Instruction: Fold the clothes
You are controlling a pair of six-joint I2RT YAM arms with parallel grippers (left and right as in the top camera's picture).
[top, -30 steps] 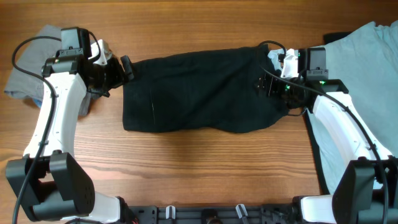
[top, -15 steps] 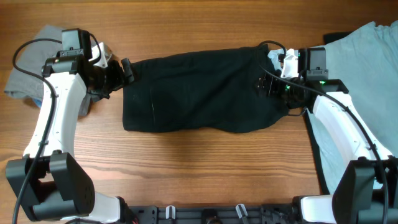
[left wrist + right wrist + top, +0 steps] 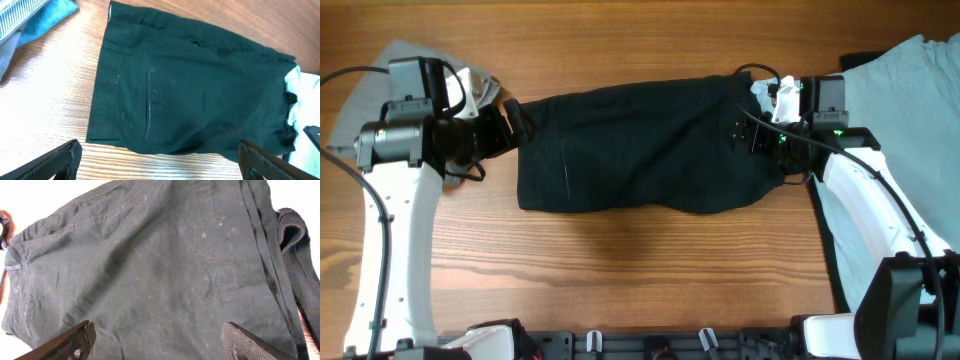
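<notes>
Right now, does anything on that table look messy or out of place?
Nothing is damaged or spilled. The black garment lies fairly flat, but its near edge is wavy and its right end is bunched. A grey cloth sits crumpled at the far left.

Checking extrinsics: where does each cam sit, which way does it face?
Overhead: above table, facing down; left arm, right arm; left gripper, right gripper at opposite ends of black garment.
Left wrist: off the garment's end, looking along it; left fingertips at bottom corners.
Right wrist: close over it; right fingertips at bottom.
Shared: the garment.
</notes>
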